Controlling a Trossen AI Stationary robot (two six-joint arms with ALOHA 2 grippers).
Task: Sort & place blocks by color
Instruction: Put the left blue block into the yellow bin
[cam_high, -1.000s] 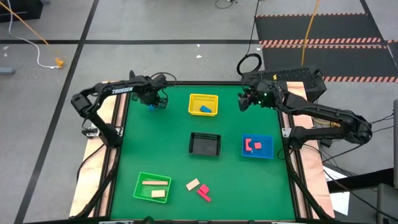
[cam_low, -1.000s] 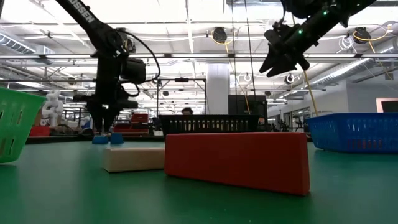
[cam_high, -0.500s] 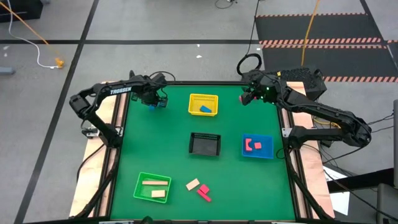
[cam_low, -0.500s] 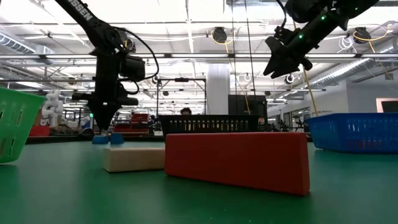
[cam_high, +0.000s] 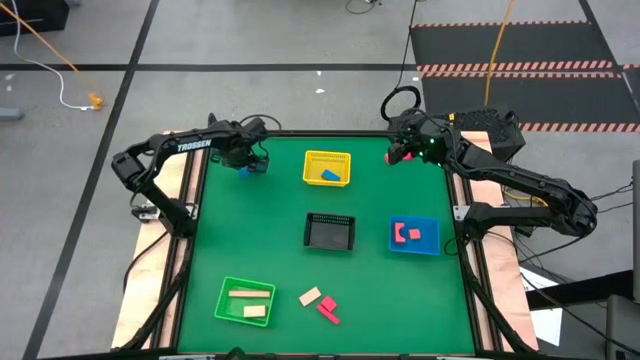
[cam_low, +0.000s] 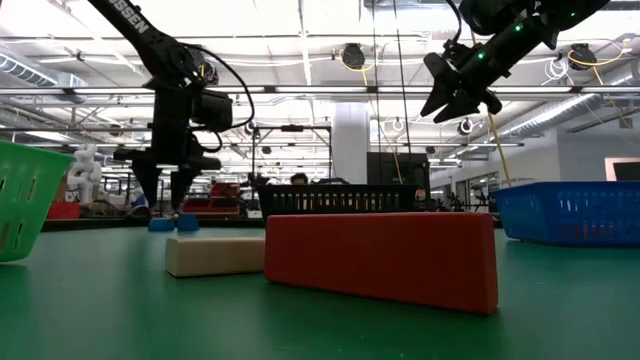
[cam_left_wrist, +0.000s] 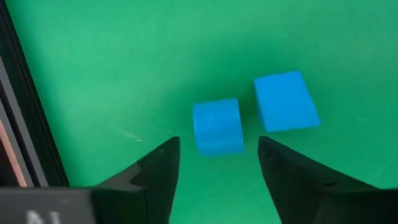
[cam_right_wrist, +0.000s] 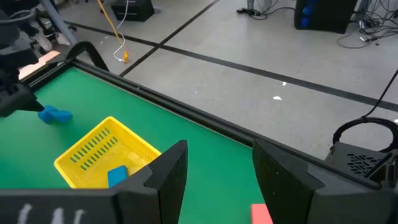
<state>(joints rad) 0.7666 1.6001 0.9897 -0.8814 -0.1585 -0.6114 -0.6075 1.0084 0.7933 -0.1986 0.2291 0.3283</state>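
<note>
Blocks: two small blue blocks (cam_left_wrist: 217, 126) are lying side by side at the table's far left corner, a narrow gap between them; one is a cube, the other (cam_left_wrist: 285, 101) is slightly wider. One blue block (cam_high: 331, 175) is sitting in the yellow basket (cam_high: 327, 157). Red and pink pieces (cam_high: 407, 234) are lying in the blue basket (cam_high: 414, 247). Two tan bars (cam_high: 251, 293) are resting in the green basket (cam_high: 231, 313). A tan block (cam_high: 310, 296) and a red block (cam_high: 327, 309) are lying loose near the front edge, just beside each other. The black basket (cam_high: 330, 231) is standing mid-table.

Left gripper (cam_left_wrist: 217, 163): hovering directly over the blue pair, fingers spread, holding nothing.

Right gripper (cam_low: 457, 106): hanging raised over the far right corner, fingers parted, nothing between them.

Surface: green mat (cam_high: 290, 210), wooden side rails.

Room: grey concrete floor with dark seams, yellow cable (cam_high: 50, 50), striped black mats (cam_high: 520, 45); a workshop hall with ceiling lights is showing behind.

Views: only the left wrist view is showing the gap between the blue pair. Only the low view is showing both grippers clear of the table, with the red block (cam_low: 381, 259) filling the foreground. The right wrist view is showing a pink-red object (cam_right_wrist: 262, 214) on the mat at the frame's edge, also visible from above by the right gripper.
</note>
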